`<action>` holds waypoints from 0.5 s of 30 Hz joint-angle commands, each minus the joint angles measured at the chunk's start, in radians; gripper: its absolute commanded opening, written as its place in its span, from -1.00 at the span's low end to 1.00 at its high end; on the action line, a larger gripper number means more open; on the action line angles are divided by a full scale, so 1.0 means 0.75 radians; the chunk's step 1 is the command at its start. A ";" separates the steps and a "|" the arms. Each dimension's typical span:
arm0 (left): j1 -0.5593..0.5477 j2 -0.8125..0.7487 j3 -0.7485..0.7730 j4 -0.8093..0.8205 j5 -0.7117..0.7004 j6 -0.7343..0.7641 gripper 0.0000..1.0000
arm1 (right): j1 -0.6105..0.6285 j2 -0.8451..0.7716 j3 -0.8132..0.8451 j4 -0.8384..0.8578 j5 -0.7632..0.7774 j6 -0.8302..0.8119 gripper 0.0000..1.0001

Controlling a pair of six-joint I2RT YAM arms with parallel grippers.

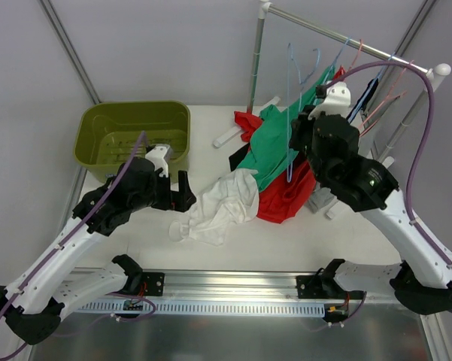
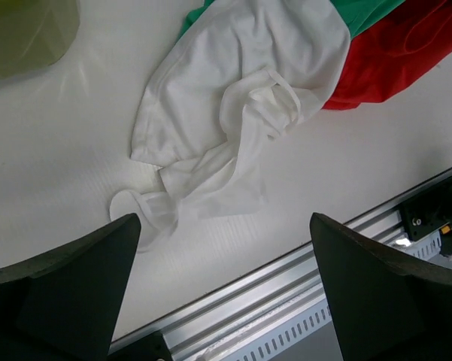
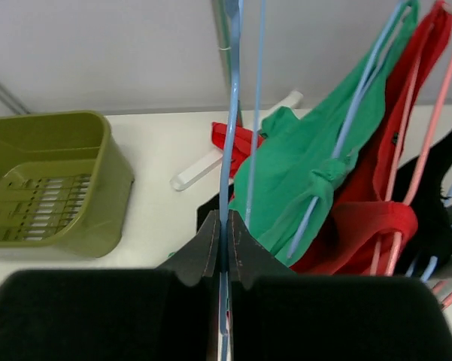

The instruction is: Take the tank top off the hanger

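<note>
A white tank top (image 1: 222,203) (image 2: 233,113) lies crumpled on the table, free of any hanger. My left gripper (image 1: 186,192) (image 2: 224,222) hovers just left of it, open, with nothing between its fingers. Up by the rack, my right gripper (image 1: 299,134) (image 3: 224,219) is shut on the thin wire of a bare blue hanger (image 1: 289,90) (image 3: 232,113), which hangs upright. Right of that hanger, a green top (image 1: 274,147) (image 3: 308,150) hangs on another blue hanger.
An olive basket (image 1: 98,147) (image 3: 98,195) stands at the back left. The clothes rack rail (image 1: 346,37) at the back right carries several hangers with red (image 1: 286,199) and dark garments. A metal rail (image 1: 233,282) runs along the near table edge.
</note>
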 commanded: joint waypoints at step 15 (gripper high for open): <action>-0.004 -0.054 0.225 -0.118 -0.024 0.074 0.97 | -0.454 0.807 0.867 -0.102 -0.131 0.021 -0.99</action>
